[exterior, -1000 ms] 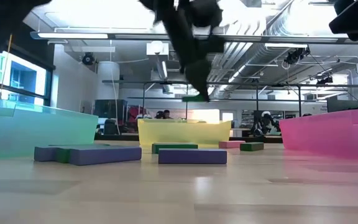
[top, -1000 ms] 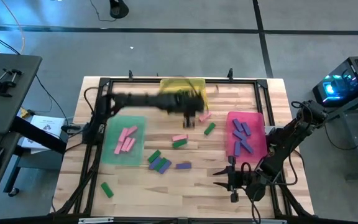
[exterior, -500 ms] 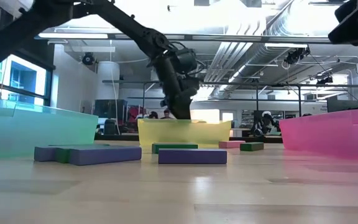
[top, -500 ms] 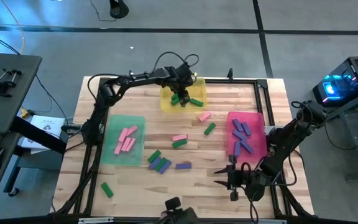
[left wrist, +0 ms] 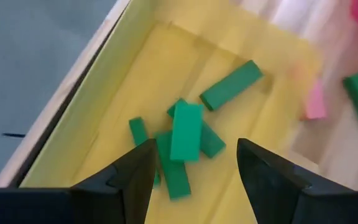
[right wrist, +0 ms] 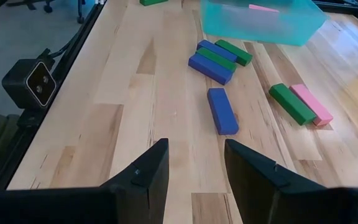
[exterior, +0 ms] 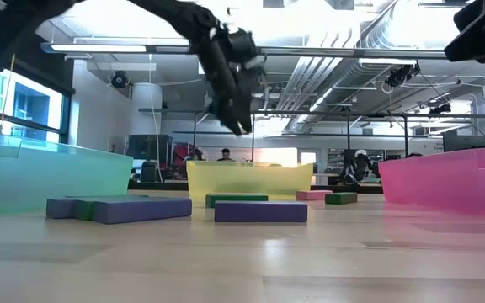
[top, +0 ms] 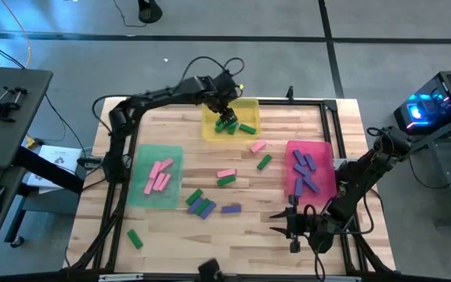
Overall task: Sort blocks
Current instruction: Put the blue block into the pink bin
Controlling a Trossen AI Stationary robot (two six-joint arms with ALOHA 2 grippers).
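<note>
My left gripper (top: 224, 111) (left wrist: 191, 180) hangs open above the yellow tray (top: 210, 131), touching nothing. Several green blocks (left wrist: 186, 132) lie piled on the tray's floor below its fingers. Pink blocks (top: 159, 175) lie in the green tray (top: 138, 196), and blue-purple blocks (top: 307, 168) in the pink tray (top: 292, 188). Loose blocks lie flat on the table: pink (top: 257, 146), green (top: 264, 162), pink over green (top: 225, 177), a green and blue-purple cluster (top: 200, 204), one blue-purple (top: 231, 208) and one green (top: 135, 239). My right gripper (top: 292, 224) (right wrist: 194, 180) waits open near the table's near right corner.
A black frame (top: 304, 102) runs around the tabletop. In the low view the left gripper (exterior: 238, 124) hangs well above the yellow tray's rim (exterior: 251, 166). Bare wood (right wrist: 142, 124) lies in front of the right gripper, with a blue-purple block (right wrist: 221, 110) beyond.
My left arm swung fast toward the table's far edge with a green block at its fingertips, dropped down over the yellow tray, then rose again. The green block no longer shows at the fingertips; it lies in the tray with the other green ones.
</note>
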